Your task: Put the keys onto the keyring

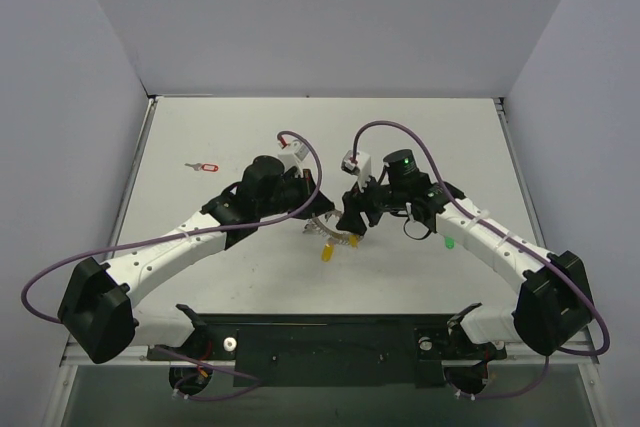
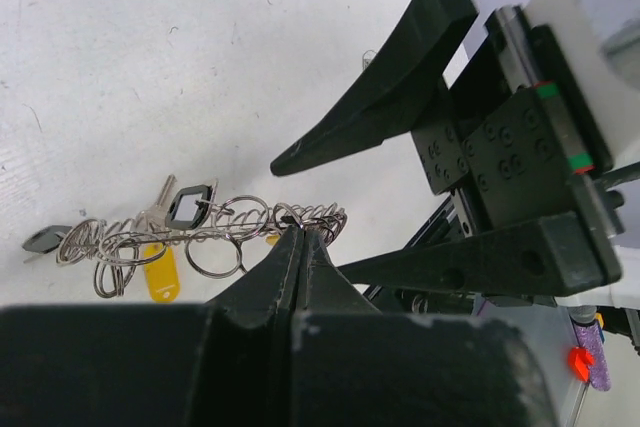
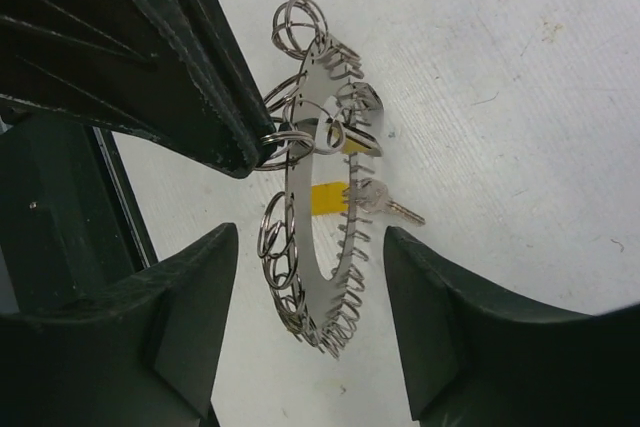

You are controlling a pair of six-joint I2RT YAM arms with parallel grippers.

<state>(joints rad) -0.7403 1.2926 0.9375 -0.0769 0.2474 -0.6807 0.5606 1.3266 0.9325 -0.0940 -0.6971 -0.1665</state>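
right wrist view: left hand (image 3: 240, 147) clamped on toothed silvery metal keyring (image 3: 305, 177) mid-frame; right hand (image 3: 310, 237) apart, flanking it.

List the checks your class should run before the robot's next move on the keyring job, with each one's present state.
1. Left pincer shut on the keyring: ok.
2. Right pincer open, one finger on either side of the keyring: ok.
3. Right pincer carrying a key: not ok, it is empty.
4. Red key on the keyring: not ok, it lies far left on the table.
5. Green key on the keyring: not ok, it lies on the table's right side.
6. Keyring lifted clear of the table: ok.
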